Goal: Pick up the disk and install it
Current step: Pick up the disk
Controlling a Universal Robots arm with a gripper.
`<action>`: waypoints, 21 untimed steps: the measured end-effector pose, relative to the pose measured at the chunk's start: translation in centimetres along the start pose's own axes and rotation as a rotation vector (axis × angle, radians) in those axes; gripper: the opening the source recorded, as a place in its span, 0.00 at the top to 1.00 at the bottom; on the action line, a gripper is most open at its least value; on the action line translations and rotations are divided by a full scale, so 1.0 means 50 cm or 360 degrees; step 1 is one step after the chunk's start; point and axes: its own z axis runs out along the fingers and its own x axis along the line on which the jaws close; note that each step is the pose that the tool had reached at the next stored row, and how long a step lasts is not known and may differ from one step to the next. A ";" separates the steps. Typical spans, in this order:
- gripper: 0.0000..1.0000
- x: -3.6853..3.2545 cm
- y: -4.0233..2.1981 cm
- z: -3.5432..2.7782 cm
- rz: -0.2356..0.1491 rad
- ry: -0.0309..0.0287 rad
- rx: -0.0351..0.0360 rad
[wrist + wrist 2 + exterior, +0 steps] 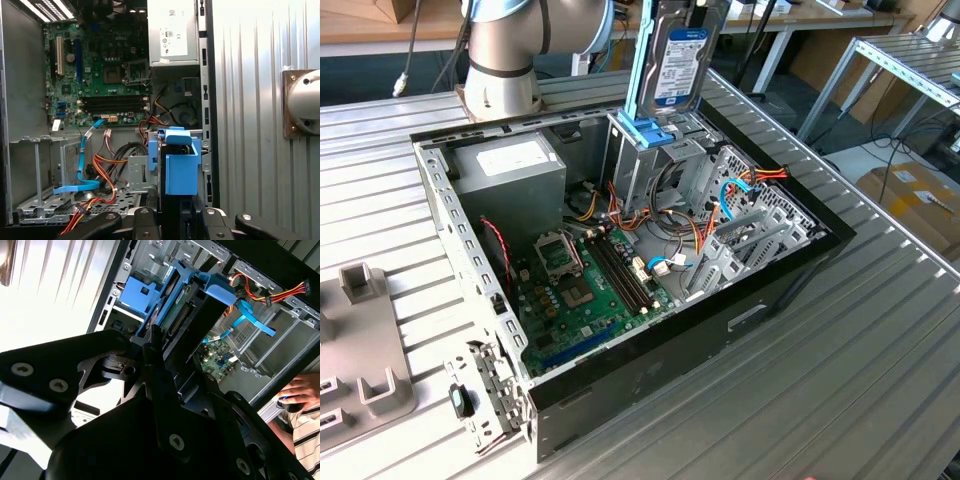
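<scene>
First wrist view, looking down along the disk: the hand (175,217) is closed on the disk (180,170) from both sides. The blue frame end faces the camera, directly over the drive cage (137,172). Beyond the cage lie the motherboard (100,65) and, farther on, the grey power supply (172,35). The exterior view gives the side that angle hides: the disk (678,55) stands upright with its label showing, its lower end just above the cage, inside the open computer case (720,330) on the ribbed tabletop (840,400). The second wrist view brings in a person's striped sleeve (306,432), past the case wall and well apart from the cage.
</scene>
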 end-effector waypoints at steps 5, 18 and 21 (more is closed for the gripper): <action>0.65 0.011 -0.001 0.000 0.0000 0.00002 0.0000; 0.65 0.032 -0.001 0.001 0.0000 0.00002 0.0000; 0.65 0.040 -0.002 0.001 0.0000 0.00001 0.0000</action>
